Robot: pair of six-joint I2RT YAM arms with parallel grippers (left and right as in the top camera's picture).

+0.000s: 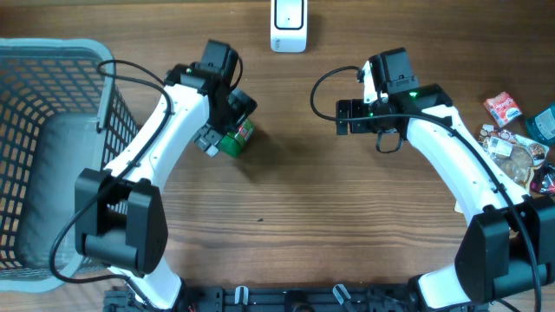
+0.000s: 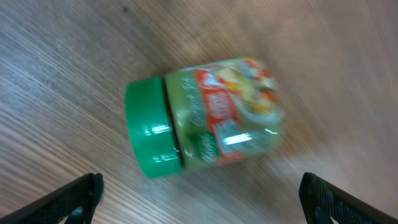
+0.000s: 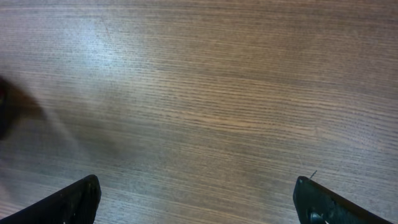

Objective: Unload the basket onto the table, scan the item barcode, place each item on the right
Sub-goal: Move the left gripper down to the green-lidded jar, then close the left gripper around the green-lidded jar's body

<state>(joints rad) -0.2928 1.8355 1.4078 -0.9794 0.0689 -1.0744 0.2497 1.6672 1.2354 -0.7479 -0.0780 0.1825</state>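
Pickup step I reckon: I had the left gripper (image 2: 200,203) wide open over the green-lidded clear plastic jar (image 2: 205,118) lying sideways near the middle of the wooden desk (image 1: 295,234), the right gripper (image 3: 198,200) open and empty, so next I needed to drop and clamp.

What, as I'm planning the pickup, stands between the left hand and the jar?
Nothing visible does. The open left hand hangs right above the jar, which lies on its side on the table.
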